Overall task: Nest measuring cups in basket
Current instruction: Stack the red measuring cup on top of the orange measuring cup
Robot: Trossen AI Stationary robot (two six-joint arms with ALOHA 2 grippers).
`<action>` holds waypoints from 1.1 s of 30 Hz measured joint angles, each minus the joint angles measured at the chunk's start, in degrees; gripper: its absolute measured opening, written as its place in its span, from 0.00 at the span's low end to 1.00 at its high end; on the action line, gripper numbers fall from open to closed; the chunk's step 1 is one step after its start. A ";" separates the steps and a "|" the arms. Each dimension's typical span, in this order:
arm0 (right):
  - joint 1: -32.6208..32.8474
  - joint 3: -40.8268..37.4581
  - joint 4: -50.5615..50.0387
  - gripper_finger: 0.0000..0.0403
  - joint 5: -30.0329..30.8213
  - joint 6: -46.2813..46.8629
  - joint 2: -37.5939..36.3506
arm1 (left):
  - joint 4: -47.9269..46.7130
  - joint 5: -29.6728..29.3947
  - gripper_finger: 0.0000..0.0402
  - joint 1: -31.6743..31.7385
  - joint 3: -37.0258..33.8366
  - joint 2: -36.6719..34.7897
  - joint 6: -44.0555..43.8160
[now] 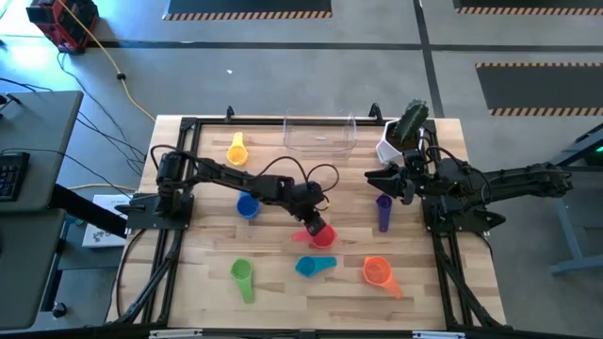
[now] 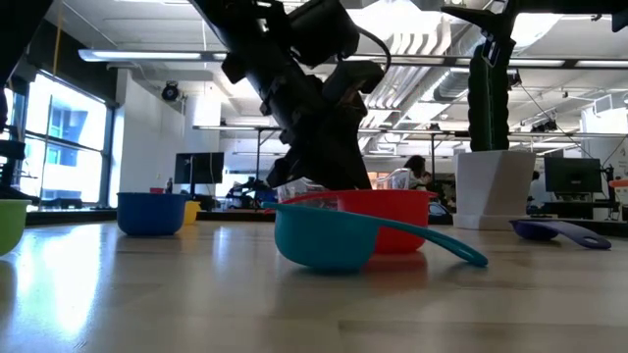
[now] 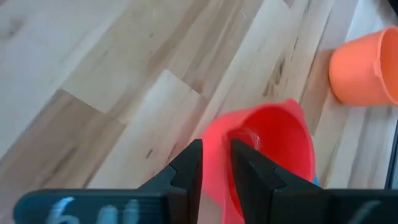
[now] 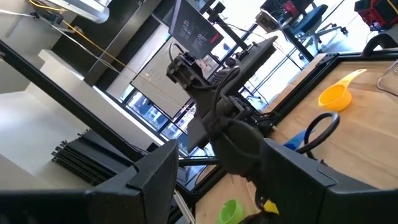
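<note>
The pale wooden plank table (image 1: pixel 207 311) carries everything, with the two dark arms reaching in from its sides. The clear, low-walled rectangular plastic basket (image 1: pixel 320 135) stands at the far edge near the middle, and just to its right is the white angular pot holding a green cactus (image 1: pixel 400 137). The left gripper (image 3: pixel 215 163) is down at the middle of the table, its two dark fingers (image 3: pixel 189 168) standing on either side of the wall of the red round plastic measuring cup (image 1: pixel 322 235), one outside and one inside the bowl, with a narrow gap showing, so the pinch looks slack rather than firm. The cup rests on the wood, well short of the basket. The right gripper (image 1: pixel 382 178) hovers above the table's right part, beside the pot, its fingers spread apart and holding nothing. The orange cup (image 1: pixel 378 272) lies near the front right, and the teal cup (image 1: pixel 311 266) just in front of the red one. The blue cup (image 1: pixel 247 206) sits left of centre, the green cup (image 1: pixel 242 275) at the front left, the yellow cup (image 1: pixel 236 151) toward the far left, and the small purple cup (image 1: pixel 383 211) below the right gripper.
</note>
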 joint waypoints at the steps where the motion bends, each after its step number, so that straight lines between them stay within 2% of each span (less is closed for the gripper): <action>1: 0.00 0.00 0.00 0.54 0.00 0.00 0.00 | 0.00 0.61 0.19 0.31 0.00 0.00 -0.02; 9: -0.01 0.00 0.02 0.54 0.00 0.00 0.00 | 0.34 10.06 0.19 3.71 0.00 0.00 -0.99; 17: 0.00 0.00 1.55 0.54 -0.02 0.48 0.00 | 0.86 13.63 0.19 5.17 0.00 -0.65 -3.80; 22: 0.00 0.00 5.49 0.54 -2.98 0.44 0.00 | 2.56 15.87 0.19 5.26 0.00 -2.28 -7.42; 28: 0.24 1.24 7.70 0.54 -5.54 0.45 0.07 | 3.44 14.71 0.19 5.26 0.03 -5.19 -13.84; 33: 2.56 10.58 -3.75 0.54 -7.51 -4.08 2.76 | 2.62 11.37 0.19 4.77 0.02 -9.31 -14.02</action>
